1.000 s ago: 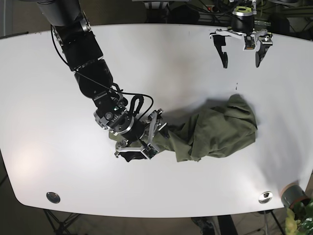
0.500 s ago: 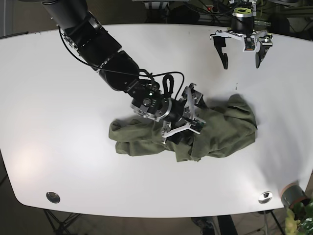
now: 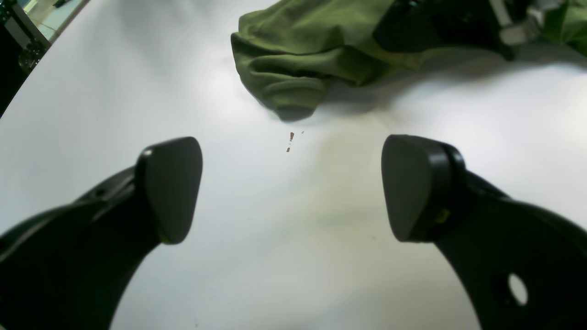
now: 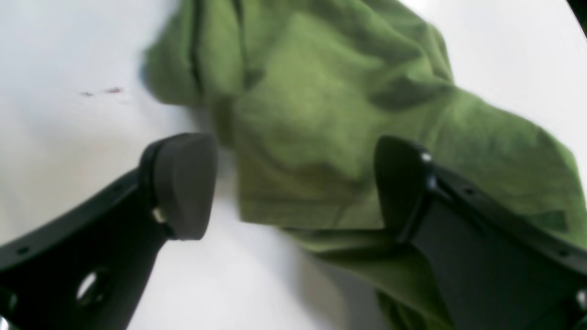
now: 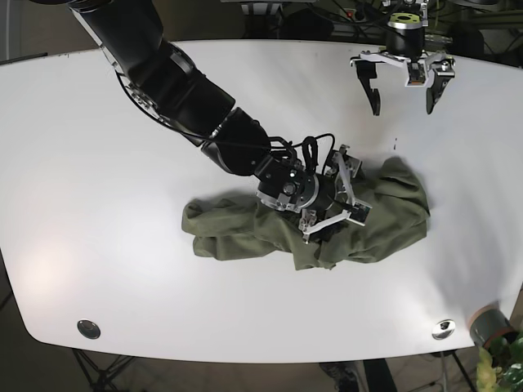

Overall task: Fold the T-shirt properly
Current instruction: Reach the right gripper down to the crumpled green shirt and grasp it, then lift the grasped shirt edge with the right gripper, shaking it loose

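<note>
Right claw (image 5: 339, 196) spread wide over the crumpled olive-green cotton T-shirt (image 5: 359, 220); left claw (image 5: 402, 82) spread too, above the white counter (image 5: 98, 204).

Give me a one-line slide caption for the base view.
Right gripper open over the crumpled shirt; left gripper idle, open.

Light fell evenly from above, and the white table (image 5: 73, 147) glared brightly, with a warm patch at its lower left edge. The base view was sharp, its table edges bowed by the lens. The T-shirt (image 4: 321, 114) was smeared with blur in the right wrist view (the fingers (image 4: 183, 183) too), and cast soft shadows (image 3: 367, 91) in the left wrist view.
</note>
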You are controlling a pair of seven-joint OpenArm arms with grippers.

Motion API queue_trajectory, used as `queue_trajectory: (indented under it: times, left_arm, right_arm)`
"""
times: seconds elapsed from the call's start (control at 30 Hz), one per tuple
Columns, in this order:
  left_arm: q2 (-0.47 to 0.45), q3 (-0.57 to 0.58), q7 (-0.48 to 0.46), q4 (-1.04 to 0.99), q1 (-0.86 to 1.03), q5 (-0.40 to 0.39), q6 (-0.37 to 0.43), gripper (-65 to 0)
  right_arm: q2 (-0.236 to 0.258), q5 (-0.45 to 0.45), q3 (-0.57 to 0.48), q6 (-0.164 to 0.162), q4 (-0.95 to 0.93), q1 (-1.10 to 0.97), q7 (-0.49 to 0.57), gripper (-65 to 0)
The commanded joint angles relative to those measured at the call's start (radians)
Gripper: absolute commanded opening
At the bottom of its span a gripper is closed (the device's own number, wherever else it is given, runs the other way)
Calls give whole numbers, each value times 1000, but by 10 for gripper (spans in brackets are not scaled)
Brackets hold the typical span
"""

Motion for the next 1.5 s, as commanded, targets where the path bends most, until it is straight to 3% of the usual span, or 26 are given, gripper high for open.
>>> queue_trajectory:
  times: [0.0, 0.2, 0.43, 0.5, 0.73, 0.77, 0.83, 0.93, 1.0, 1.23, 1.47]
  left_arm:
    - [-3, -2, -25, 14, 10, 1, 4, -64]
    - [-18, -2, -25, 14, 8, 1, 4, -64]
    - [-46, -2, -23, 14, 8, -3, 4, -64]
    - [-46, -4, -23, 14, 7, -5, 4, -64]
    - [-46, -13, -19, 9, -39, -7, 4, -64]
    - [-46, -13, -8, 5, -41, -7, 4, -64]
    - [-46, -8, 33, 3, -44, -8, 4, -64]
    - [-43, -8, 81, 3, -76, -8, 3, -64]
    - [-41, -8, 90, 2, -82, -8, 3, -64]
    - [-46, 65, 93, 0, -87, -7, 1, -64]
    - [-46, 130, 95, -1, -98, 0, 1, -63]
  right_arm:
    - [-25, 2, 8, -3, -53, 46, 59, -140]
    - [-55, 0, 6, -6, -222, 82, 188, -140]
    - [-55, 0, 6, -9, -320, 92, 299, -162]
    - [-55, 0, 6, -9, -338, 92, 312, -224]
    - [-48, 0, 12, -10, -335, 62, 316, -593]
    - [-36, 0, 14, -10, -315, 55, 316, -629]
    - [4, 7, 14, -23, -257, 31, 305, -618]
    - [84, 3, 51, -81, -71, -38, 228, -625]
    - [116, 7, 94, -95, 19, -78, 190, -626]
    - [228, 3, 318, -92, 358, -245, 50, -626]
    - [322, 5, 456, -90, 518, -379, 33, -625]
